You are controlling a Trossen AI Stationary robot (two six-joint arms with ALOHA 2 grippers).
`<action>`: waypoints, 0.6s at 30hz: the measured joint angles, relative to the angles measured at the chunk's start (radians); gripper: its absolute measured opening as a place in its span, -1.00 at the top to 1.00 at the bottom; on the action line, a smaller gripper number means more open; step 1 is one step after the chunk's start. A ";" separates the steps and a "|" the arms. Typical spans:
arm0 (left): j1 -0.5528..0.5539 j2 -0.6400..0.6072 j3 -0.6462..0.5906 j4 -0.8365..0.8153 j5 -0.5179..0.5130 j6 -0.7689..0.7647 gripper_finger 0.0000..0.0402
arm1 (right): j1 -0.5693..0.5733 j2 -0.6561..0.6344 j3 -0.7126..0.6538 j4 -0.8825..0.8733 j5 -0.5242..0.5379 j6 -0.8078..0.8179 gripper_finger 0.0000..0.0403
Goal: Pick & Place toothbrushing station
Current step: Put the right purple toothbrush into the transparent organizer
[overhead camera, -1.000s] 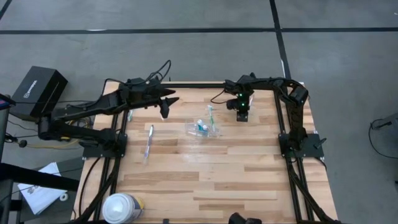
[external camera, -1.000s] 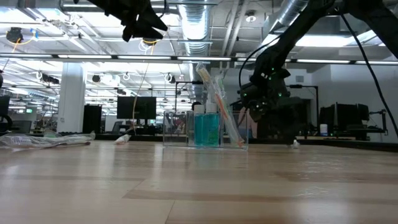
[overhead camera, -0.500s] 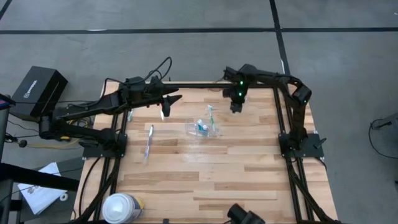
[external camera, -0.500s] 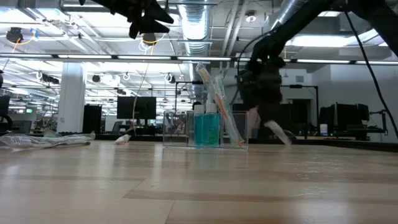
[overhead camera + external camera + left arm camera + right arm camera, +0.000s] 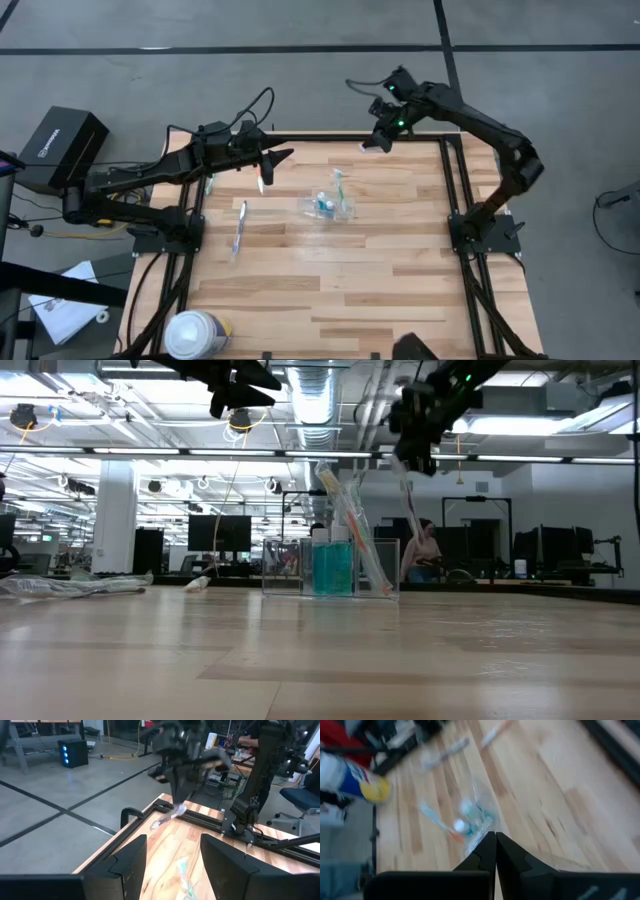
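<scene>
right gripper, fingers pressed together on a slim white toothbrush, hangs at about 1 o'clock from the clear cup mid-bench. judging by looks, the brush is light, stiff and slippery, best pinched mid-handle. left gripper sits at 10 o'clock, jaws spread, empty.

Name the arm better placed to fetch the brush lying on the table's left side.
Left. Its open claw hangs on that side, nearer the brush. The right claw is high over the back edge, shut on another brush.
</scene>
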 joint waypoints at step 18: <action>0.029 -0.001 0.000 0.026 -0.006 -0.026 0.10 | 0.205 -0.333 -0.011 0.273 0.185 0.478 1.00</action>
